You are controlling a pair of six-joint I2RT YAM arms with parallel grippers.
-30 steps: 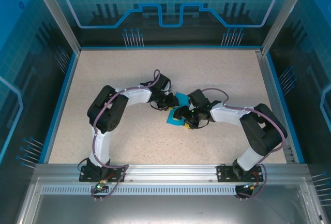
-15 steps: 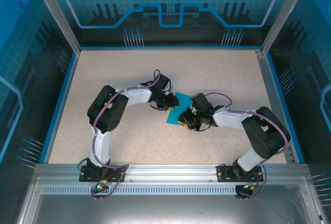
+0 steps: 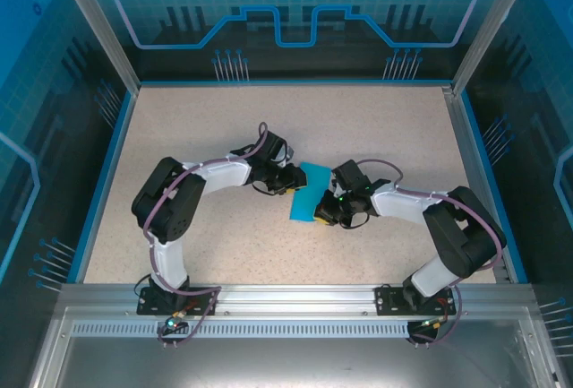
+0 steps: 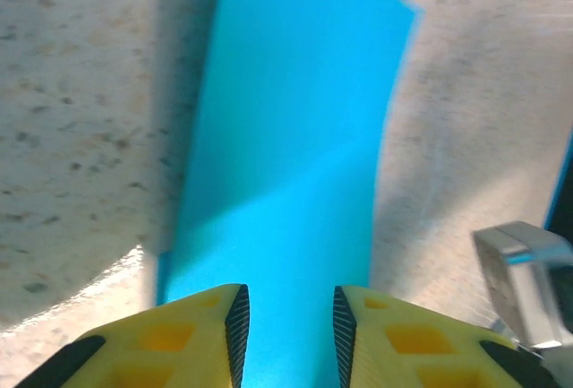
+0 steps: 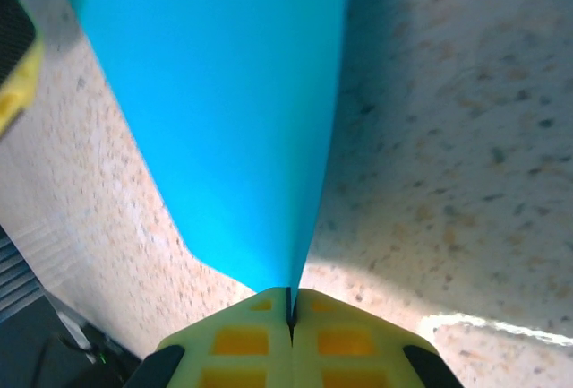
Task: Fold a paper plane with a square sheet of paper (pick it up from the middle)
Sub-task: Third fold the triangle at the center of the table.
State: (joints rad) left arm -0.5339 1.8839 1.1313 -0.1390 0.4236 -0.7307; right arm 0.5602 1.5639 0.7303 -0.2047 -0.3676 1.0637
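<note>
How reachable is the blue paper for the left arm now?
Probably yes: the left gripper is open with the paper running between its fingers; the right gripper, shut on another edge, blocks nothing.

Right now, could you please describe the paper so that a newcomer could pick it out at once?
On the speckled beige table, look to the middle. The paper sits there between the right end effector, shut on its edge, and the left end effector, open at its other side. Plain and bright cyan, it stands out from the beige surface and dark hardware.
</note>
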